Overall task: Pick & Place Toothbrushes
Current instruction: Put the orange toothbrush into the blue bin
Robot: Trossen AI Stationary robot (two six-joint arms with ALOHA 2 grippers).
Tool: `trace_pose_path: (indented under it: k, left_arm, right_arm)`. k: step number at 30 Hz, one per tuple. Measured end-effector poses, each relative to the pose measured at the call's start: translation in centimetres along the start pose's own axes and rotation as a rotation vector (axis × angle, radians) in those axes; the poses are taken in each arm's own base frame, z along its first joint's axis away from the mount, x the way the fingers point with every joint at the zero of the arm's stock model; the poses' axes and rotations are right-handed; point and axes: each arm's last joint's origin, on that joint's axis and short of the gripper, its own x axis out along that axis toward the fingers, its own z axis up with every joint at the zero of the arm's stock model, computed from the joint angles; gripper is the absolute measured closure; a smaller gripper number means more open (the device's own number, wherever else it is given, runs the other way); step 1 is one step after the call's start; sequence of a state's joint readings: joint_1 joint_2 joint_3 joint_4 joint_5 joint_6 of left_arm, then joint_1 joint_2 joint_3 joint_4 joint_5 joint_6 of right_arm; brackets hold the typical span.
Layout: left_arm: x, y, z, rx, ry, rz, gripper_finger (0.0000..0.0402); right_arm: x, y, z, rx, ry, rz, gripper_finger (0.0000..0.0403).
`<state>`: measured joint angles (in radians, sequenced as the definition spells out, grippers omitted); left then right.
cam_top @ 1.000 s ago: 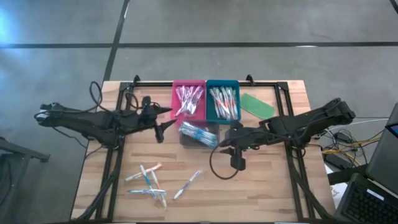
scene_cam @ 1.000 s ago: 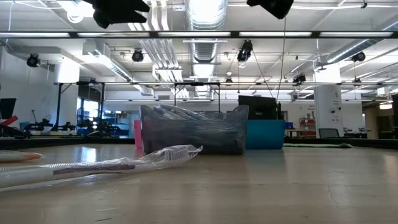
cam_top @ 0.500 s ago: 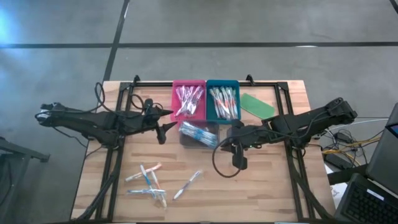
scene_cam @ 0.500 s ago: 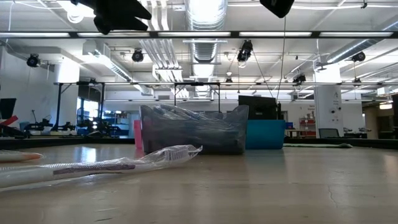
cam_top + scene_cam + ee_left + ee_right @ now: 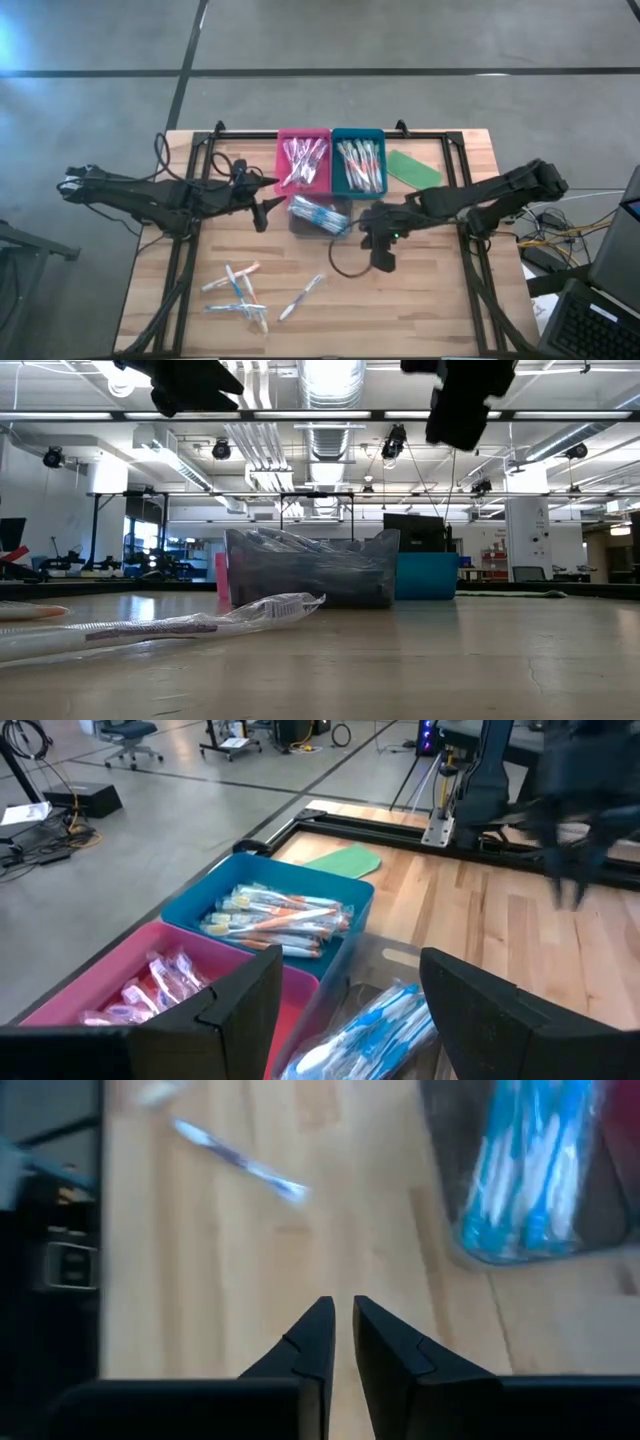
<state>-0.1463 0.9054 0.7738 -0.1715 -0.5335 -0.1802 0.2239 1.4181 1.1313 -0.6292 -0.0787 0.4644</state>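
Note:
Loose toothbrushes lie flat on the wood near the table's near-left, one more toothbrush beside them; it shows in the right wrist view as a toothbrush ahead of the fingers. A wrapped toothbrush lies close to the low camera. Three trays hold brushes: pink tray, blue tray, clear tray with blue brushes. My left gripper hovers open just left of the clear tray. My right gripper hangs shut over bare wood right of that tray, holding nothing.
A flat green oblong piece lies right of the blue tray. A black frame rims the table. Bare wood lies between the clear tray and the loose brushes. Beyond the far edge is an open workshop floor.
My right gripper has come down, showing lower in the low view. The toothbrushes and trays have stayed where they were.

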Motion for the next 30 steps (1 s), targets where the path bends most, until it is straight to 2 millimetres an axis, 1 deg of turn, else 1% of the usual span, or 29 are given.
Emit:
trace_pose_path:
  k: [3,5,9,13,16,20,25,27,30]
  left_arm:
    - [0.1,0.0,-0.3,0.006,0.011,0.002,0.0160]
    - [0.1,0.0,-0.4,0.008,0.014,0.002,0.0159]
    - [0.2,0.0,-0.6,0.011,0.019,0.003,0.0159]
    - [0.3,0.0,-1.0,0.018,0.030,0.005,0.0158]
    - [0.4,0.0,-1.5,0.026,0.043,0.007,0.0158]
    - [0.6,0.1,-2.4,0.040,0.066,0.012,0.0158]
    - [0.8,0.2,-3.7,0.050,0.094,0.017,0.0158]
    - [1.0,0.1,-4.1,-0.011,0.089,0.012,0.0158]
    - [1.0,-0.1,-4.3,-0.086,0.112,-0.061,0.0158]
  right_arm:
    - [1.0,-0.3,-0.4,-0.001,-0.008,-0.001,0.0358]
    - [1.2,-0.1,-0.4,-0.007,-0.035,0.032,0.0352]
    - [1.9,-0.1,-1.0,0.001,-0.023,0.077,0.0342]
    - [2.4,0.5,-1.2,0.063,-0.064,0.137,0.0332]
    - [2.5,1.2,-1.5,0.044,-0.076,0.165,0.0324]
    - [2.5,2.7,-2.2,-0.015,-0.127,0.081,0.0327]
    - [2.4,4.8,-4.0,-0.120,-0.176,-0.047,0.0352]
    - [2.4,5.5,-4.8,-0.149,-0.182,-0.082,0.0362]
    - [2.3,6.2,-5.7,-0.166,-0.173,-0.103,0.0374]
